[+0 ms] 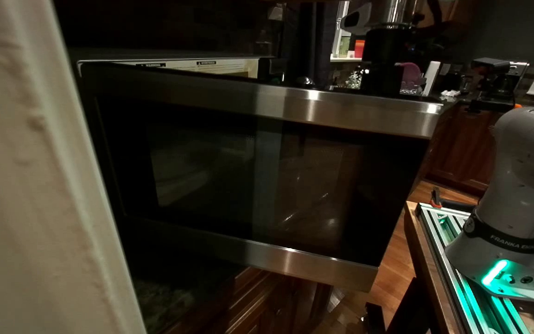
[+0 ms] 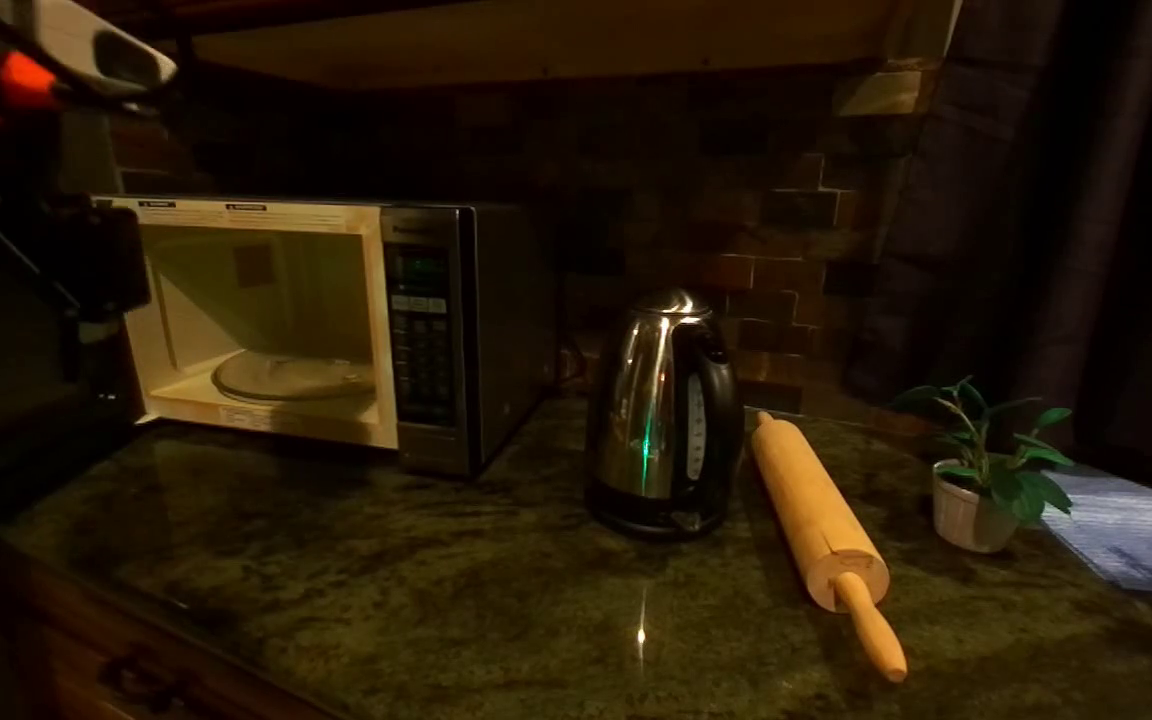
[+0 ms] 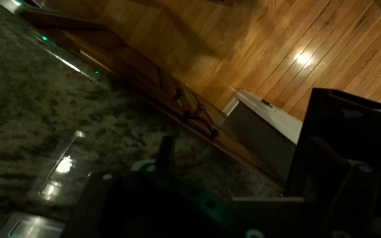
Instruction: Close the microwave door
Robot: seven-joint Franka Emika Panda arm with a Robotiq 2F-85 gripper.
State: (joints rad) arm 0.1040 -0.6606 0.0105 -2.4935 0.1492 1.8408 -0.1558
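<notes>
1. A pale post [image 1: 40, 162] is standing nearest the camera, covering whatever lies off the hinge side of the microwave [image 2: 426, 330].
2. The door [image 1: 267, 171] is hanging well ajar, jutting out ahead of the microwave; a plate [image 2: 281, 378] is resting inside.
3. The arm [image 1: 522, 185] is standing out in front of the microwave, its far end hiding behind the door's top band, seemingly on the cavity side.
4. The claw [image 2: 94, 345] is hanging ahead of the microwave's hinge side. Its fingers are blending into the dark, so I cannot tell whether it is released, clenched or grasping anything.
5. Pushing from the cavity side could be driving the door wider; the cause would be not rounding its free edge first.
6. Swinging the door home with the claw between it and the microwave could be pinching the claw.
7. Pressing too near the hinge could be wasting force; pressing too hard could be sliding the microwave.
8. The kettle [image 2: 636, 420] is standing near the microwave's panel side; an overlong sweep could be tipping it.
</notes>
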